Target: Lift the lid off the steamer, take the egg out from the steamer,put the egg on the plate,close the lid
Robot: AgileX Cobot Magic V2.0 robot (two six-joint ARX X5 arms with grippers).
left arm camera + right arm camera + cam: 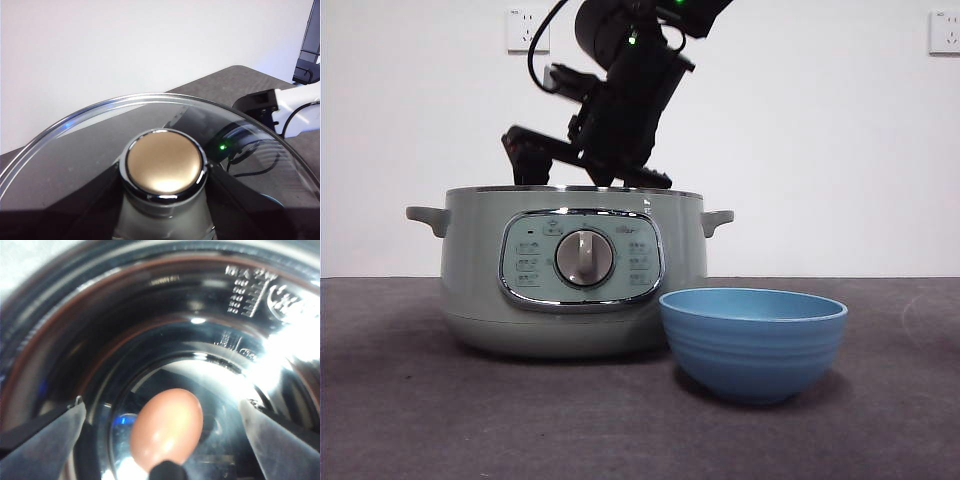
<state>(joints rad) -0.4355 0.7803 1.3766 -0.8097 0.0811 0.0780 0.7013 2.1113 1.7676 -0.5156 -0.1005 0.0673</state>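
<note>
With the left gripper (162, 232) clamped on the chrome-rimmed glass lid (100, 145), the wide-open right gripper (162, 427) hangs inside the sage-green steamer (570, 270), where its 2 jaws could roll the smooth brown egg (167, 425) aside.

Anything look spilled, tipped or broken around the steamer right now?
Nothing stands out. The steamer and plate sit upright, the egg looks whole inside, and the left hand holds the lid by its knob.
</note>
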